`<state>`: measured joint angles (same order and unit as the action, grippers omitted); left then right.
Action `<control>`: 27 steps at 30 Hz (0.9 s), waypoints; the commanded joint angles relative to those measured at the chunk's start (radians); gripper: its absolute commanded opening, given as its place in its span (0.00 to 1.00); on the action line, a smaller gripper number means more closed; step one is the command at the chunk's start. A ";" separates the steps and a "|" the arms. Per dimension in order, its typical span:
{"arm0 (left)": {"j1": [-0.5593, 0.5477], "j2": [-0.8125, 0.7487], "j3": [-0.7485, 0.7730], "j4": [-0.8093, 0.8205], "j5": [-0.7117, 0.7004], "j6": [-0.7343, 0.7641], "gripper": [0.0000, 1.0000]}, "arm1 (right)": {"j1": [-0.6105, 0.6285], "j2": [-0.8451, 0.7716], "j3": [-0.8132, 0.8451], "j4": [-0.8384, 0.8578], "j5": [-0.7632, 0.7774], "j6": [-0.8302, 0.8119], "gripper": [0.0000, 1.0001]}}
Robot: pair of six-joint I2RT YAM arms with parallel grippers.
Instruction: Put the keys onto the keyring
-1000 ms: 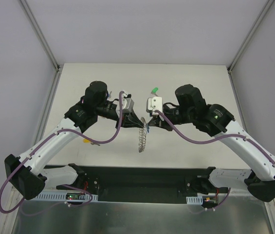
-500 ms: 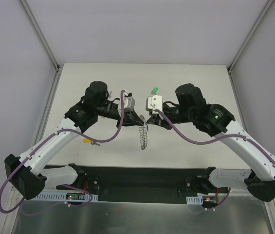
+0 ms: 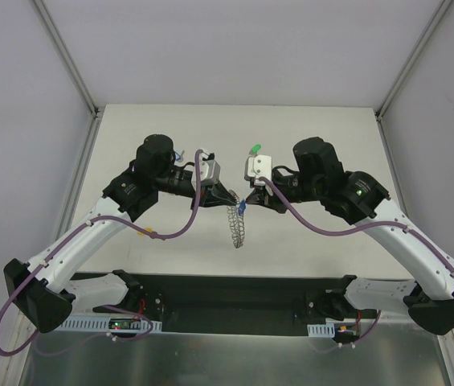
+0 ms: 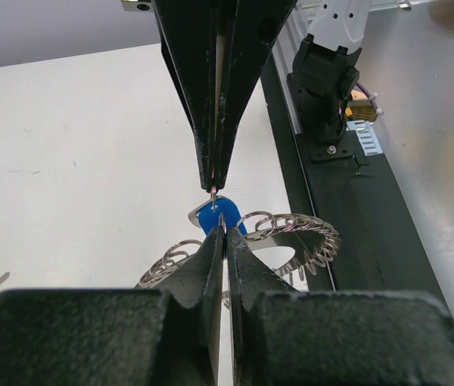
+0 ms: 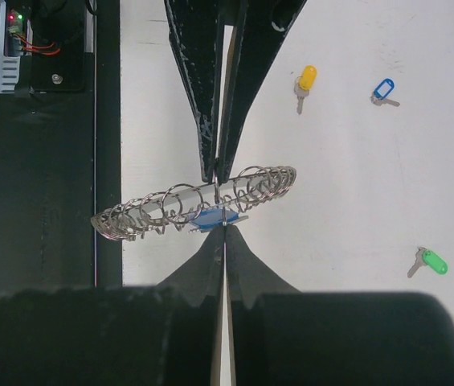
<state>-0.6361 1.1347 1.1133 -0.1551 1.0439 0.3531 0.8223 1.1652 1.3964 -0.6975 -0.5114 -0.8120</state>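
Two robot arms met nose to nose above the white table (image 5: pixel 355 185), their fingertips almost touching. The left gripper (image 4: pixel 225 240) was clamped shut on the wire edge of the keyring (image 5: pixel 130 219), which hung off the table between the two arms. The right gripper (image 5: pixel 223 235) was pinched shut on the blue key (image 5: pixel 208 218), pressing it against the ring's small loops just beside the left arm's fingertips.

By the look of it, the job was at an early stage, with the first key being worked onto the ring. Whether the key had actually caught on a loop could not be told from any view, since the closed fingers hid the join. No other key was seen hanging on the ring.

The rest of the work lay on the table, well apart from the ring: a yellow key (image 5: pixel 307 78) and a pale-blue key (image 5: pixel 383 88) near each other, and a green key (image 5: pixel 433 262) off on its own, all three loose and not yet picked up.
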 commanded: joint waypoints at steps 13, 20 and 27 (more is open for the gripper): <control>-0.010 -0.024 0.008 0.055 0.005 0.021 0.00 | -0.003 -0.009 0.013 0.018 -0.052 0.011 0.01; -0.010 -0.023 0.011 0.057 0.005 0.020 0.00 | -0.002 -0.002 0.012 0.021 -0.024 0.016 0.01; -0.010 -0.021 0.011 0.058 0.008 0.021 0.00 | -0.003 -0.001 0.015 0.021 -0.036 0.019 0.01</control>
<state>-0.6361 1.1347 1.1133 -0.1547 1.0367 0.3553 0.8223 1.1652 1.3964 -0.6964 -0.5293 -0.8001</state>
